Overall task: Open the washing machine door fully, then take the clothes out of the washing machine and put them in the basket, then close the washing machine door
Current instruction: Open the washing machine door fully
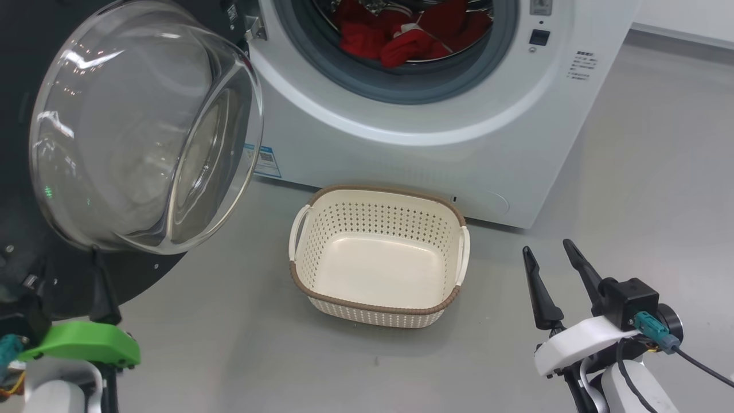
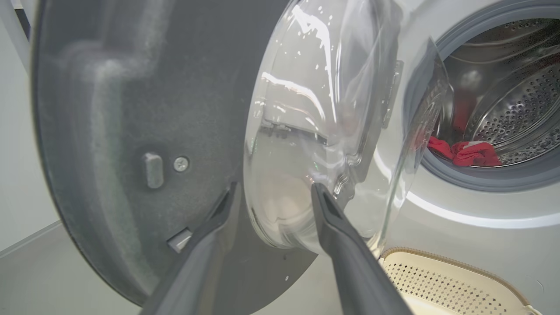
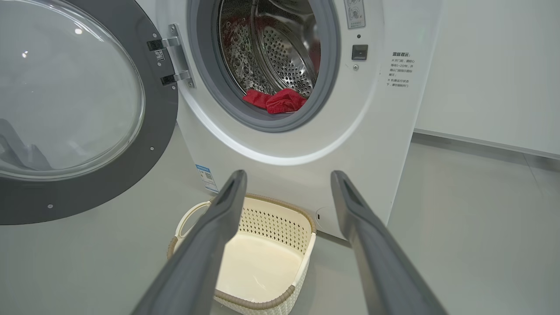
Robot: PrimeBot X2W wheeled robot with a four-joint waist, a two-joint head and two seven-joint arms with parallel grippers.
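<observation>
The washing machine [image 1: 401,155] stands with its door [image 1: 143,275] swung out to the left, glass bowl facing me. Red clothes [image 1: 413,40] lie in the drum's mouth, also seen as clothes [image 2: 474,154] and clothes [image 3: 280,99]. An empty basket [image 1: 378,188] sits on the floor in front of the machine. My left gripper [image 2: 275,188] is open at the door's [image 2: 131,109] lower part, one finger before the dark inner face, the other before the glass. My right gripper [image 1: 547,246] is open and holds nothing, low to the right of the basket [image 3: 280,223].
Grey floor [image 1: 631,172] spreads around the machine and to the right of it. A white wall [image 3: 481,65] with a baseboard runs behind on the right. The open door takes up the space left of the basket.
</observation>
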